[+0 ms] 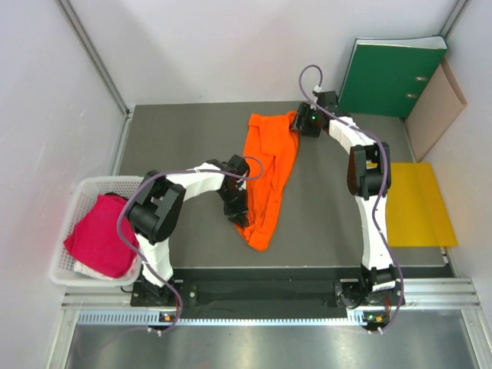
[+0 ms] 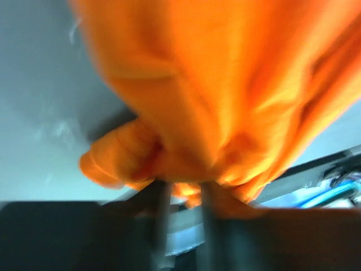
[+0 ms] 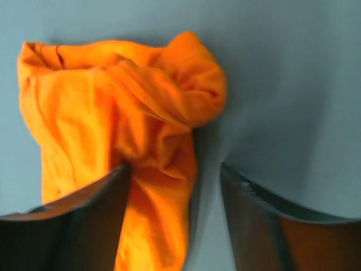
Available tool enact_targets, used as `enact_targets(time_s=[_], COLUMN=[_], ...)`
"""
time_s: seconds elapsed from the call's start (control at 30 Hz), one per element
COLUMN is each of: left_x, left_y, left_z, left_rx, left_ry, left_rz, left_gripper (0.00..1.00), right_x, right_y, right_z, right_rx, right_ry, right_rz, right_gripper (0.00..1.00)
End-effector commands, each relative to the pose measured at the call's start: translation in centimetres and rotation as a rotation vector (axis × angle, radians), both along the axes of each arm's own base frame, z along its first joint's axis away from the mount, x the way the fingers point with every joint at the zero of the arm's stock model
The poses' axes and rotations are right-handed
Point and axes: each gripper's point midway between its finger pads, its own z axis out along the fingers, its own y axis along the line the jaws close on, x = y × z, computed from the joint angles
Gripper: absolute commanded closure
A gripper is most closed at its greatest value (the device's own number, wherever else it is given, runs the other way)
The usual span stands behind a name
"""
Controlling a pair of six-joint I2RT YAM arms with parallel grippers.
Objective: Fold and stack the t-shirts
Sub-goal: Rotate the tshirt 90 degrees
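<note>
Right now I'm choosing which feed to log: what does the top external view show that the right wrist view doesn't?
Only top external: the magenta-pink t-shirt in the white mesh basket, the green binder, the yellow envelope, and the left hand at the orange t-shirt's near end. Only right wrist: the right hand open, with bunched cloth showing between its fingers. Both: that orange t-shirt on the grey table.

White basket (image 1: 81, 196) left; green binder (image 1: 388, 77), yellow envelope (image 1: 415, 204) right
</note>
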Motion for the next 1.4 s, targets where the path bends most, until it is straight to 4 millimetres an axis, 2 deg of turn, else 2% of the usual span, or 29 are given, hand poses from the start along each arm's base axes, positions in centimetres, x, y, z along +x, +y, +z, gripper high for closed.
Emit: enact_targets(time_s=[0.0, 0.07, 0.1, 0.17, 0.23, 0.33, 0.43, 0.47, 0.5, 0.53, 0.57, 0.6, 0.63, 0.67, 0.77, 0.87, 1.03, 1.07, 1.1, 1.17, 1.2, 1.37], left_x=[-0.9, -0.1, 0.2, 0.5, 0.8, 1.3, 1.5, 1.4, 1.6, 1.8, 2.0, 2.2, 2.5, 2.8, 3.6, 4.0, 3.8, 3.7, 3.6, 2.9, 2.6, 0.1], left_y=[3.7, 4.9, 5.1, 5.3, 5.6, 5.9, 5.7, 5.8, 5.6, 5.2, 5.2, 5.1, 5.0, 5.1, 4.9, 4.8, 4.4, 4.4, 4.4, 4.6, 4.8, 6.2], left_z=[3.6, 5.3, 5.9, 7.4, 8.2, 8.7, 7.2, 6.0, 5.5, 4.6, 4.2, 3.9, 3.4, 3.3, 2.5, 1.5, -0.5, -0.8, -1.0, -1.5, -1.6, -0.1], left_rx=[0.136, 0.18, 0.183, 0.172, 0.171, 0.154, 0.141, 0.152, 0.146, 0.138, 0.137, 0.134, 0.136, 0.135, 0.13, 0.124, 0.104, 0.101, 0.099, 0.102, 0.103, 0.108], left_ry=[-0.024, -0.088, -0.112, -0.168, -0.212, -0.277, -0.274, -0.249, -0.244, -0.241, -0.241, -0.246, -0.257, -0.266, -0.279, -0.273, -0.24, -0.236, -0.228, -0.206, -0.195, -0.147], left_rz=[0.043, 0.047, 0.04, 0.03, 0.024, 0.023, 0.014, 0.011, 0.006, 0.002, -0.001, -0.004, -0.006, -0.012, -0.021, -0.034, -0.049, -0.053, -0.055, -0.058, -0.055, -0.032], left_gripper=[0.54, 0.32, 0.28, 0.18, 0.11, 0.01, 0.01, 0.02, 0.04, 0.14, 0.16, 0.21, 0.32, 0.36, 0.37, 0.42, 0.47, 0.51, 0.64, 0.82, 1.0, 1.0], right_x=[-0.7, -1.6, -2.8, -4.1, -6.4, -9.9, -14.0, -15.1, -17.1, -18.1, -18.8, -20.5, -21.2, -21.8, -23.8, -24.7, -25.1, -25.2, -25.2, -25.4, -25.4, -25.7], right_y=[1.5, 0.6, 0.1, -0.6, -1.2, -1.8, -1.7, -1.5, -1.6, -1.3, -1.3, -1.5, -1.6, -1.8, -2.4, -3.1, -3.6, -3.7, -3.6, -3.5, -3.6, -3.4], right_z=[6.7, 8.4, 9.8, 11.2, 12.6, 12.7, 10.7, 10.0, 8.4, 7.8, 7.5, 6.5, 6.2, 6.1, 5.8, 6.2, 7.3, 7.3, 7.5, 7.7, 7.7, 6.9], right_rx=[0.011, -0.022, -0.042, -0.074, -0.083, -0.071, -0.021, 0.011, 0.027, 0.05, 0.074, 0.079, 0.085, 0.091, 0.076, 0.042, 0.026, 0.026, 0.027, 0.029, 0.026, 0.03], right_ry=[-0.16, -0.188, -0.202, -0.214, -0.203, -0.156, -0.052, -0.012, 0.029, 0.053, 0.063, 0.091, 0.1, 0.107, 0.125, 0.123, 0.109, 0.117, 0.116, 0.119, 0.119, 0.143], right_rz=[0.054, 0.033, 0.037, 0.032, 0.032, 0.026, 0.026, 0.015, 0.014, 0.019, 0.004, -0.001, -0.008, -0.017, -0.025, -0.035, -0.048, -0.05, -0.045, -0.039, -0.04, -0.035], right_gripper=[0.25, 0.19, 0.15, 0.14, 0.14, 0.13, 0.14, 0.14, 0.15, 0.15, 0.15, 0.16, 0.16, 0.15, 0.16, 0.15, 0.15, 0.15, 0.15, 0.15, 0.15, 0.15])
